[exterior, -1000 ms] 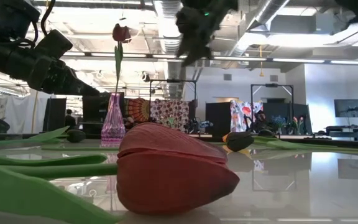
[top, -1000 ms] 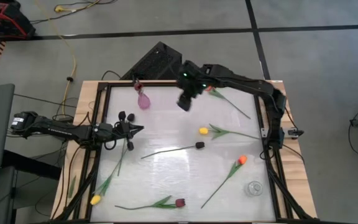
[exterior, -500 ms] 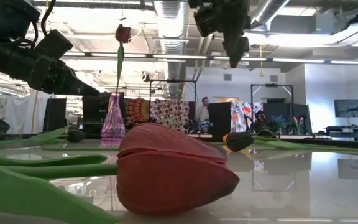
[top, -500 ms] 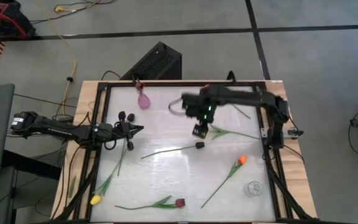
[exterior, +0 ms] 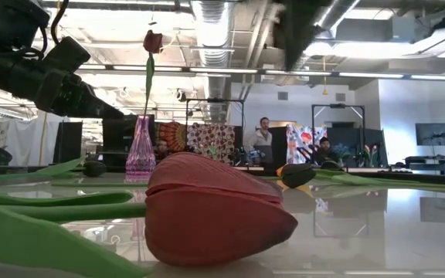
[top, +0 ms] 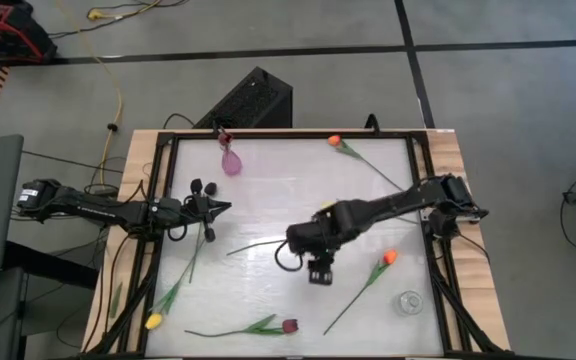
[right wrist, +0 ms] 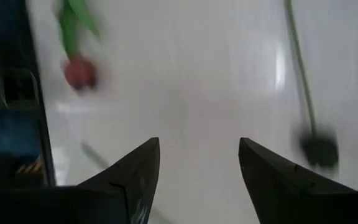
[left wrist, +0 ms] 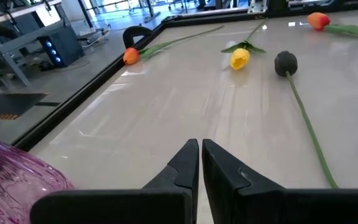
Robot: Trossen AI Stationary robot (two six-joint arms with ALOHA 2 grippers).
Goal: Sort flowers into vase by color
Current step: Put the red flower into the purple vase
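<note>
While the right claw (top: 318,272) hangs released, two orange tulips (top: 389,257) lie visible.

Right pincer (top: 319,275) now mid-table, lower.

Grey floor (top: 528,90) crossed by dark lines; exposed ceiling ducts (exterior: 207,23) and strip lights overhead.

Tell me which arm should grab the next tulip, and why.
Right. Its open claw hangs over the middle of the table, close to the dark-headed tulip and the dark red tulip. The left claw is shut and waits near the table's left edge beside the pink vase.
</note>
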